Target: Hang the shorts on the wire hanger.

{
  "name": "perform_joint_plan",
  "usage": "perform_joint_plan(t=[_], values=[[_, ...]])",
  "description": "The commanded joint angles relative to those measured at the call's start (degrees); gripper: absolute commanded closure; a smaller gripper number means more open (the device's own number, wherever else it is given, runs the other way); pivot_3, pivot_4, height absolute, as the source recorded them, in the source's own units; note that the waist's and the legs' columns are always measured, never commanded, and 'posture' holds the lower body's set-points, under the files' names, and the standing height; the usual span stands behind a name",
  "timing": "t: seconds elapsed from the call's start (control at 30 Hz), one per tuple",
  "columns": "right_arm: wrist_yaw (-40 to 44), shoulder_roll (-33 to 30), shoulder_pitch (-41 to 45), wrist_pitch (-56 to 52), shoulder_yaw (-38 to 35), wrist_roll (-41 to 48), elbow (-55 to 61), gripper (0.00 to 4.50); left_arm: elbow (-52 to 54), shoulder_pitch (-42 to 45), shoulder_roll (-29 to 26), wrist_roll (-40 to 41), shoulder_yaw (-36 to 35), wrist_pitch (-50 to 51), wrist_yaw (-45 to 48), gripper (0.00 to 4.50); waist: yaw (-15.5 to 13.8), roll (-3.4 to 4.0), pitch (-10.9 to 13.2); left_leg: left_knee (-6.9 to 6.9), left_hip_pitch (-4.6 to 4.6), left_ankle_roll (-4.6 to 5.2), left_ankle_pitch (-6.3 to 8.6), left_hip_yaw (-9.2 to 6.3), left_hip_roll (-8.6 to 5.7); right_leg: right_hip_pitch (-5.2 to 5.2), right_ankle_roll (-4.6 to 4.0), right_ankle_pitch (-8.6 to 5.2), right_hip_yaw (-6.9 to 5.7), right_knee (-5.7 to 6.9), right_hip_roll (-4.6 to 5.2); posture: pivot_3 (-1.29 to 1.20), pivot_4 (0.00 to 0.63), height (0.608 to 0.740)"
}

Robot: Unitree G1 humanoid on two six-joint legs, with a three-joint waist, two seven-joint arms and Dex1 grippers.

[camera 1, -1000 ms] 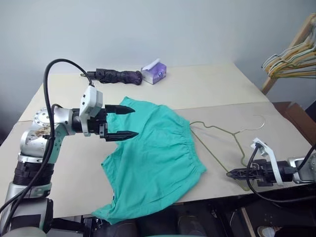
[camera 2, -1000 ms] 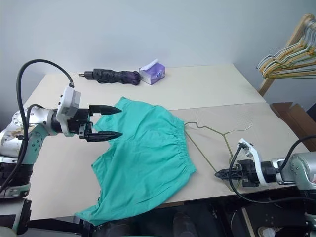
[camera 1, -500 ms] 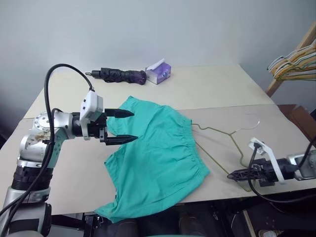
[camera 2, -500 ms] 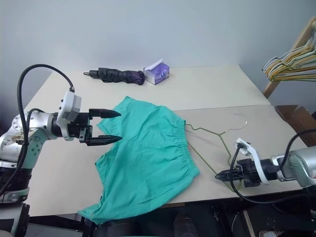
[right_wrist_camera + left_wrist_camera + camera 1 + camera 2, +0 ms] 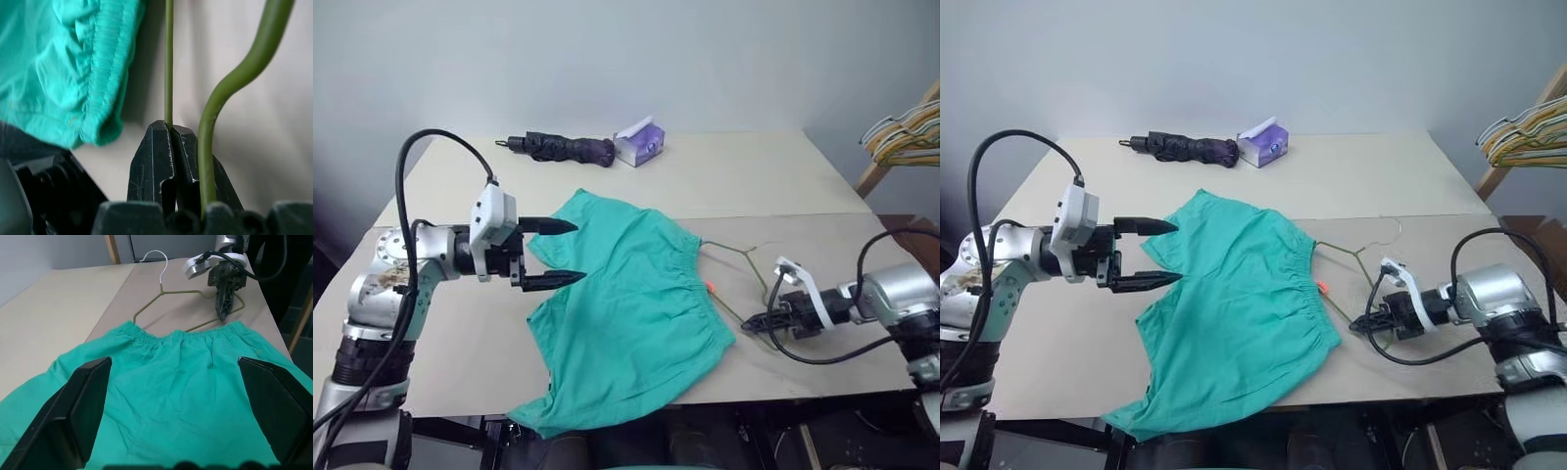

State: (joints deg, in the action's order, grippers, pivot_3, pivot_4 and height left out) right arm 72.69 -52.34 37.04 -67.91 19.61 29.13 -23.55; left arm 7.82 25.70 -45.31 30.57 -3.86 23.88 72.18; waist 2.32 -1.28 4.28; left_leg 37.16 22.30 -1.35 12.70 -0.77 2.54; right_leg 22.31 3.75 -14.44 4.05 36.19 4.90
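Observation:
The teal-green shorts (image 5: pixel 626 313) lie flat in the middle of the table, one leg hanging over the front edge. My left gripper (image 5: pixel 579 252) hovers open over their left edge, and its wide-spread fingers (image 5: pixel 73 421) frame the fabric. Just right of the gathered waistband lies the olive wire hanger (image 5: pixel 1351 253), its hook pointing toward the far side. My right gripper (image 5: pixel 1356 323) sits low at the hanger's near corner. It is shut on the thin wire (image 5: pixel 168 58), which runs into its closed tips. The waistband (image 5: pixel 102 68) lies close beside them.
A folded dark umbrella (image 5: pixel 563 148) and a purple tissue box (image 5: pixel 641 145) sit at the table's far edge. A bunch of pale hangers (image 5: pixel 906 127) hangs on a wooden rack off the right side. A seam crosses the table behind the shorts.
My right gripper has moved in toward the shorts' waistband, bringing the hanger's near corner with it. The left gripper has stayed put. The whole view has swung slightly.

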Motion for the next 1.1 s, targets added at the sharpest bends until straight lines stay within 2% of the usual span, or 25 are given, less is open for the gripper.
perform_joint_plan(t=[0.03,0.17,0.33,0.47,0.63,0.8,1.03,1.1], values=[[2.99,0.57,2.42,1.23,0.03,-1.30,-1.99,4.50,1.36,0.31,-0.51,0.53,-1.72,-1.03,-0.69,0.03,-0.14,0.01,-0.01,0.00,0.00,0.00,0.00,0.00,0.00,0.00,0.00,0.01,0.00,0.00,0.00,0.06,0.006,0.740],[2.59,2.27,2.81,2.31,-0.59,-3.26,-4.38,4.50,1.05,0.66,-0.41,0.34,-1.52,-1.38,-0.75,0.03,-0.45,0.00,-0.03,0.00,0.03,0.00,0.00,0.00,0.00,0.00,0.01,0.01,-0.02,-0.04,0.00,0.05,0.001,0.740],[1.42,0.78,2.04,4.51,-4.93,-3.65,-1.73,4.50,-0.12,1.52,-0.15,-0.22,-0.95,-2.15,-0.51,0.03,-0.44,0.00,-0.03,0.00,0.02,-0.01,-0.01,0.00,0.00,0.01,0.00,0.01,-0.01,-0.01,0.00,0.03,0.001,0.740],[-5.72,-1.03,-1.43,13.13,-12.56,-5.13,12.57,4.50,-3.36,3.84,0.66,-1.78,0.33,-4.41,-0.17,0.03,-0.26,0.03,-0.05,0.00,0.02,-0.02,-0.01,0.01,0.00,0.02,0.00,0.01,-0.01,0.00,0.00,-0.02,0.000,0.740],[-12.93,-2.15,-4.17,21.96,-15.42,-9.69,31.28,4.50,-12.89,10.98,2.80,-7.44,2.71,-12.07,-0.58,0.03,0.27,0.04,-0.05,-0.01,0.04,-0.02,-0.01,0.01,0.00,0.04,0.02,0.00,-0.03,-0.01,0.00,-0.07,0.000,0.740],[-16.52,-5.42,-3.89,21.95,-9.22,-17.08,41.34,4.50,-23.76,20.25,4.64,-11.47,3.35,-19.11,-0.12,0.03,0.75,0.03,-0.07,0.01,0.06,-0.02,-0.01,0.01,0.00,0.04,0.01,0.01,-0.03,-0.02,0.00,-0.10,0.000,0.740],[-16.54,-6.19,-2.45,20.42,-4.20,-20.70,47.73,4.50,-28.42,25.62,2.97,-11.00,4.95,-24.26,12.17,0.03,2.90,0.03,-0.07,0.03,0.20,-0.02,-0.01,0.00,0.02,0.18,0.01,0.00,-0.04,0.01,0.00,-0.12,0.000,0.740],[-15.33,-5.97,-1.46,20.37,-3.24,-20.44,48.99,4.50,-29.87,26.68,3.36,-13.25,7.12,-27.65,14.95,0.03,3.48,0.03,-0.07,0.03,0.19,-0.02,-0.01,-0.01,0.02,0.19,0.00,0.00,-0.04,0.06,0.00,-0.11,0.000,0.740]])
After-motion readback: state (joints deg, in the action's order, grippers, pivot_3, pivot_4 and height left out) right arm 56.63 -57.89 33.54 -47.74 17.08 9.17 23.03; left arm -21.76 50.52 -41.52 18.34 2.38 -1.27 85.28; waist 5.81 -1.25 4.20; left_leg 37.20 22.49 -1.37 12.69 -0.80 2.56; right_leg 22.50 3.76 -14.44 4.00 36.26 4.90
